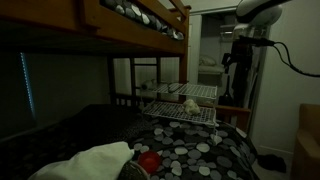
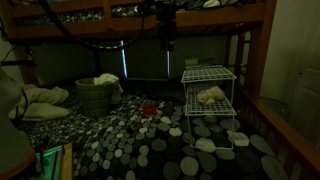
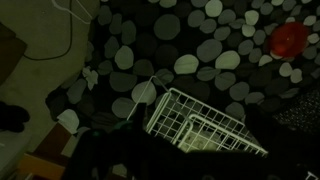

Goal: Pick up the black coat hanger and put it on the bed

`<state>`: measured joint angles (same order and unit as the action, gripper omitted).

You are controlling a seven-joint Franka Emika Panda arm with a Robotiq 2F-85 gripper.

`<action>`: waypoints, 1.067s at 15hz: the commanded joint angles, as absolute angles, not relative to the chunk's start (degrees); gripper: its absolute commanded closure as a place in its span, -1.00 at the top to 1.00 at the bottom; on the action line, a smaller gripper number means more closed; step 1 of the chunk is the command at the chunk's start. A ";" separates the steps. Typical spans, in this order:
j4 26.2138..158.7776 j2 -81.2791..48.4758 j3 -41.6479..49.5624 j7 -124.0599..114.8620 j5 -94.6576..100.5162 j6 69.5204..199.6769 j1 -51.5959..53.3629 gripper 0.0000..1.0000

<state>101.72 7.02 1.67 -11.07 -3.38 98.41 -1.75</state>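
The bed has a black cover dotted with white and grey circles; it also shows in an exterior view and in the wrist view. My gripper hangs high above the bed, near the upper bunk, and also shows in an exterior view. In the wrist view it is only a dark shape along the bottom edge. The jaws are open and hold nothing. I cannot make out the black coat hanger.
A white wire rack with a pale soft item stands on the bed and shows below the gripper in the wrist view. A red object lies on the cover. A grey basket stands at the back. The upper bunk is overhead.
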 commanded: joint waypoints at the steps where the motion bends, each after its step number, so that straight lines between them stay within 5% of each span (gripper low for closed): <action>1: 101.50 6.80 1.58 -10.91 -3.39 98.25 -1.91 1.00; 6: 98.67 2.36 1.76 -21.15 -3.81 100.10 -2.91 1.00; 16: 65.08 -24.01 5.15 -30.73 -19.30 111.76 -6.64 1.00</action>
<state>76.45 -17.08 4.92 -27.54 -16.68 110.27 -5.81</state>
